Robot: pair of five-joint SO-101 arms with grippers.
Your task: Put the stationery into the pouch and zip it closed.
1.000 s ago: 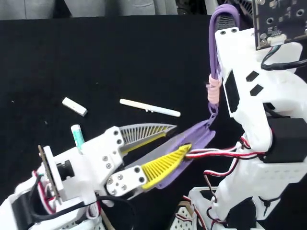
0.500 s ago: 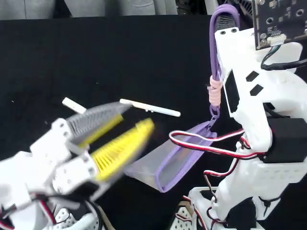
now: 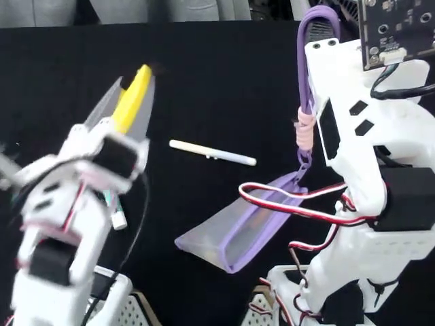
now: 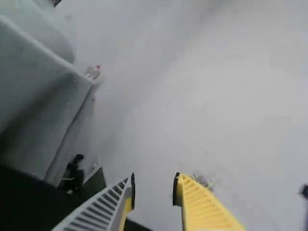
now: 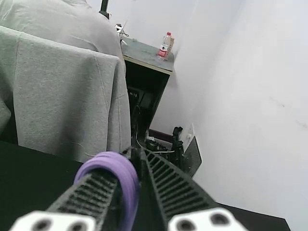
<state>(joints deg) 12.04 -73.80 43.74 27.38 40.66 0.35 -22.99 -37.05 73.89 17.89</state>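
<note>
Left gripper (image 3: 134,76) swung up off translucent purple zip pouch (image 3: 231,234), jaws spread & empty; right gripper (image 5: 129,180) pinches its purple strap loop (image 3: 317,27), prob. holding mouth open for white pen (image 3: 212,153).

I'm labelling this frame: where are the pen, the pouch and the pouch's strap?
pen (image 3: 212,153), high view, mid-barrel.
pouch (image 3: 207,236), high view, clear side panel.
strap (image 5: 106,166), right wrist view, top of loop.

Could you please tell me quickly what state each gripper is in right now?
Left gripper: open and empty.
Right gripper: shut on the purple strap of the pouch.
</note>
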